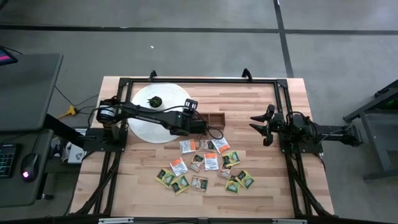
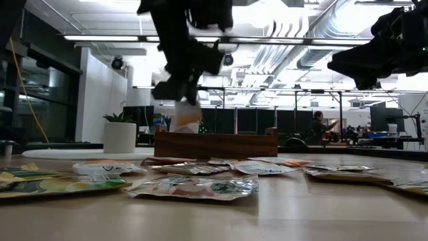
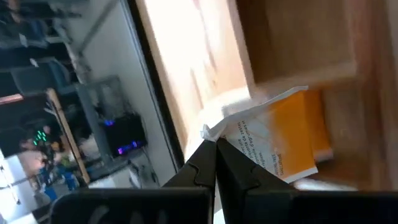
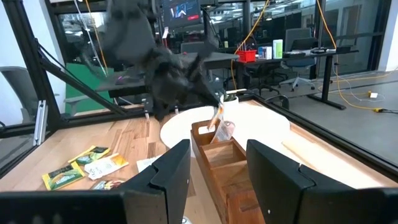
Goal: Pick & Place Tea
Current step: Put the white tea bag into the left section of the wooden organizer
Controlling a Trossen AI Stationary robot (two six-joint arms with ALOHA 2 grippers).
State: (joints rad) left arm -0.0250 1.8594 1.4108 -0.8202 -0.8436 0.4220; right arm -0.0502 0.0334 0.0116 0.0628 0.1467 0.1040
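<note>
Hanging over the wooden box (image 4: 219, 163) near the table's far edge, left end effector (image 3: 214, 144) pinches one orange-and-white sachet (image 3: 281, 138) by its corner, dangling vertical to drop in. Other sachets (image 1: 205, 165) lie mid-table. Right end effector (image 1: 263, 125), fingers apart, waits near the right edge.

Room around my bench: grey concrete floor (image 1: 205, 43), ceiling strip lights (image 2: 100, 38), exposed ducts (image 2: 294, 40), office chairs (image 4: 298, 53), white planter (image 2: 120, 137).
</note>
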